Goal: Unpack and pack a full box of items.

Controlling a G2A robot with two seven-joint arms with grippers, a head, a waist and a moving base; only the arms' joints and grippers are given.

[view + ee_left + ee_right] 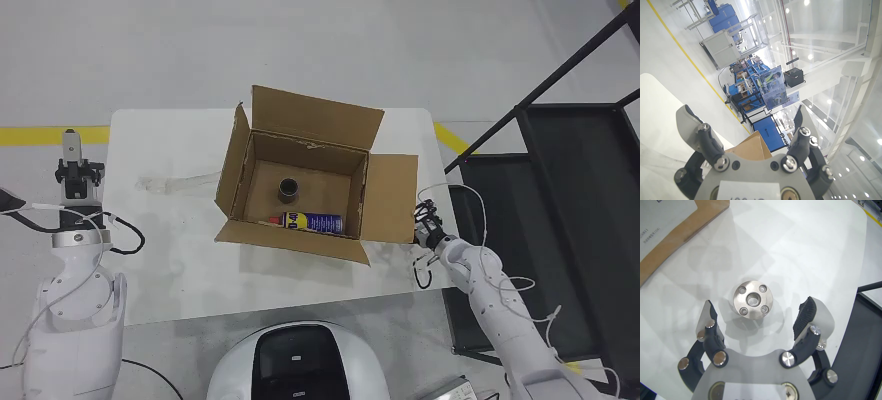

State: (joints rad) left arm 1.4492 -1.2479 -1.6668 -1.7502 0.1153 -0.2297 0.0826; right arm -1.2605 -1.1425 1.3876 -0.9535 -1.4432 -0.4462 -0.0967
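Note:
An open cardboard box (302, 175) stands mid-table with its flaps spread. Inside lie a blue and yellow spray can (310, 221) along the near wall and a dark round cylinder (289, 187). A round metal flange (753, 299) with several holes sits on the white table beside the box's right flap (685, 228). My right gripper (761, 310) hovers just above the flange, open, its fingers on either side of it. In the top view that gripper (428, 226) is at the table's right edge. My left gripper (76, 172) is open and empty, off the table's left edge, pointing out at the room.
A strip of clear tape is stuck to the table left of the box. A dark metal rack (540, 210) stands close to the table's right edge, next to my right arm. The table's front left (170, 260) is bare.

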